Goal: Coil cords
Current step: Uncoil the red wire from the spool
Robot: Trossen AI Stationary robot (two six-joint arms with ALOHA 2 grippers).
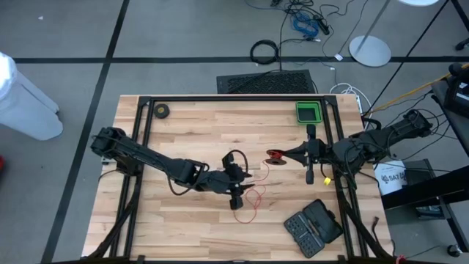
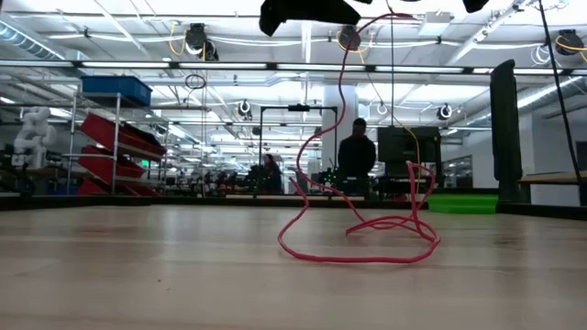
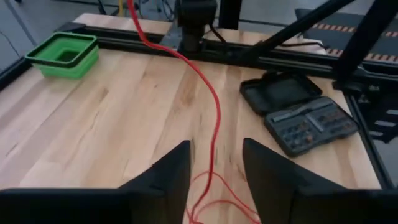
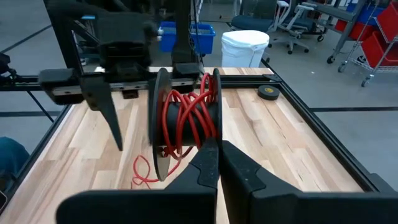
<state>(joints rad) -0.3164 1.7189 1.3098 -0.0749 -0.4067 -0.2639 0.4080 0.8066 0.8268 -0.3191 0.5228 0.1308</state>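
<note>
Table (image 1: pixel 183 125) of pale wood planks takes up the middle and lower part of the high view, framed along its far edge and sides by a dark metal rail (image 1: pixel 220 98). Both dark arms reach inward over it: the left arm (image 1: pixel 146 158) comes from the left side toward the middle, the right arm (image 1: pixel 381 136) from the right side. An open black tool case (image 1: pixel 314 227) lies on the right part of the table near the front edge, and a square green tray (image 1: pixel 308 112) sits by the far rail on the right. A small black ring-shaped roll (image 1: pixel 162 111) rests near the far rail on the left. The right gripper (image 4: pixel 217 149) hangs over the table right of centre, its fingers (image 4: pixel 205 162) pressed together with the rim of the reel (image 4: pixel 186 118) caught between them; the reel is held on edge off the wood, a black spool with red turns wound around its core. The left gripper (image 3: pixel 214 168) hovers near the table's middle with its fingers (image 3: pixel 171 171) spread apart; the red cord (image 3: pixel 208 93) runs through the gap between them, and whether it touches either finger cannot be told. From there the cord rises toward the reel, while its loose remainder lies in slack loops (image 2: pixel 367 234) on the wood just in front of the left gripper, and in the low view one strand climbs from those loops up to the grippers overhead.
</note>
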